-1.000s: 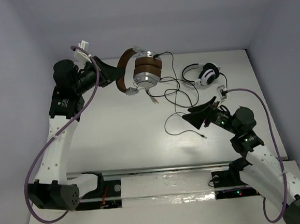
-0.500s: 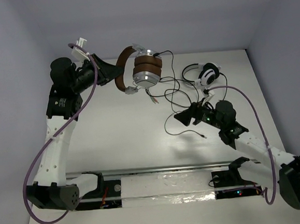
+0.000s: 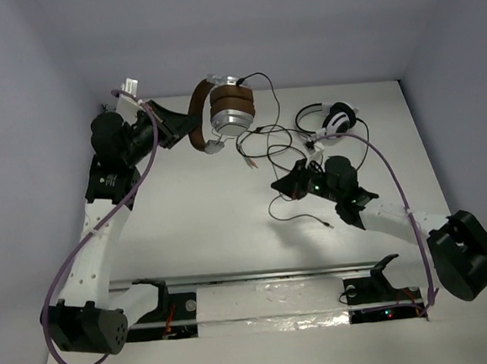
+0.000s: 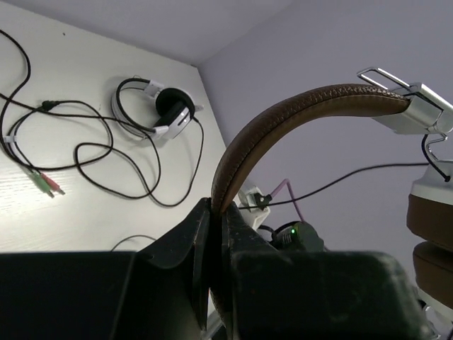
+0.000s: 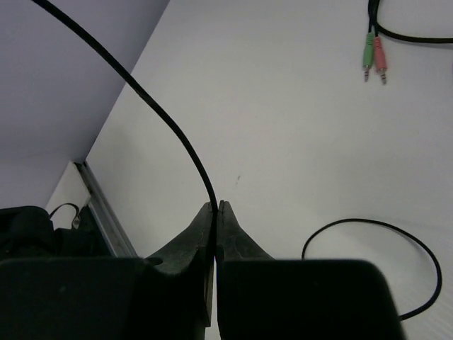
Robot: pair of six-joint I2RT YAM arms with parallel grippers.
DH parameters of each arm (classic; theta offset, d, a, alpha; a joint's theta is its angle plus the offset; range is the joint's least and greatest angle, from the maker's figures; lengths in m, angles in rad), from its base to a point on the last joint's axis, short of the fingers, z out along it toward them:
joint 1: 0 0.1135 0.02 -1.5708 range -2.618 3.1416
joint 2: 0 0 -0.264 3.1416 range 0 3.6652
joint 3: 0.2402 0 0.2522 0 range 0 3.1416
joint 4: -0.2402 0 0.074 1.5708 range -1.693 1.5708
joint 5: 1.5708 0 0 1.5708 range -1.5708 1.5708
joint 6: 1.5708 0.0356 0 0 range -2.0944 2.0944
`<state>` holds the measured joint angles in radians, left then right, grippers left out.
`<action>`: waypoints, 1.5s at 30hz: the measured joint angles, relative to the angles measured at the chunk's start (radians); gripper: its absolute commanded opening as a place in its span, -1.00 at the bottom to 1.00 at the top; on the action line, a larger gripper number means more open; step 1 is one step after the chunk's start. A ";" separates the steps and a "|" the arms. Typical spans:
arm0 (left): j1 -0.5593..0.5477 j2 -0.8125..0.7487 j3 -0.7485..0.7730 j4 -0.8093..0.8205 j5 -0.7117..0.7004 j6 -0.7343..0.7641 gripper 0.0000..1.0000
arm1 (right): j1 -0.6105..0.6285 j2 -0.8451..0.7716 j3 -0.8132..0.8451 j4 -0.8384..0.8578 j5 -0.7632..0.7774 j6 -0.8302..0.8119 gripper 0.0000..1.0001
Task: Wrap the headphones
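The headphones (image 3: 229,109), with a brown headband (image 4: 283,117) and silver ear cups, hang above the table's far left. My left gripper (image 3: 180,124) is shut on the headband, which runs up from between the closed fingers (image 4: 217,207). Their thin black cable (image 3: 267,134) trails down onto the table in loops. My right gripper (image 3: 279,184) is at mid-table, shut on a strand of that cable (image 5: 166,124), which rises from the pinched fingertips (image 5: 217,206) to the upper left.
White-and-black headphones (image 3: 334,121) lie at the far right, with their own cable and green and pink plugs (image 5: 374,60) tangled nearby. A loose cable loop (image 5: 368,227) lies on the table by my right gripper. A metal rail (image 3: 268,285) runs along the near edge.
My right gripper swung left to the cable and closed on it. My left gripper held the headphones almost still.
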<state>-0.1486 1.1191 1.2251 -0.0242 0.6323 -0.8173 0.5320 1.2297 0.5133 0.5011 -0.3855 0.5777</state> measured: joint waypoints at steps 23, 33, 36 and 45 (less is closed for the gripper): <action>-0.410 -0.110 -0.516 0.085 -0.880 0.024 -1.00 | 0.648 -0.127 0.434 -0.959 0.558 0.028 -1.00; -0.561 -0.049 -0.536 -0.019 -0.924 0.203 -1.00 | 0.647 -0.067 0.655 -1.231 0.650 -0.040 -1.00; -0.570 -0.053 -0.536 -0.041 -0.899 0.244 -1.00 | 0.647 -0.042 0.718 -1.293 0.688 -0.071 -1.00; -0.605 -0.095 -0.432 -0.254 -0.856 0.332 -1.00 | 0.640 -0.036 0.896 -1.417 0.774 -0.174 -1.00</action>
<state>-0.7540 1.0241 0.7933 -0.2779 -0.2241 -0.4858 1.1717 1.1934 1.4090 -0.9157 0.3885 0.4034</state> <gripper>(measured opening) 0.036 0.030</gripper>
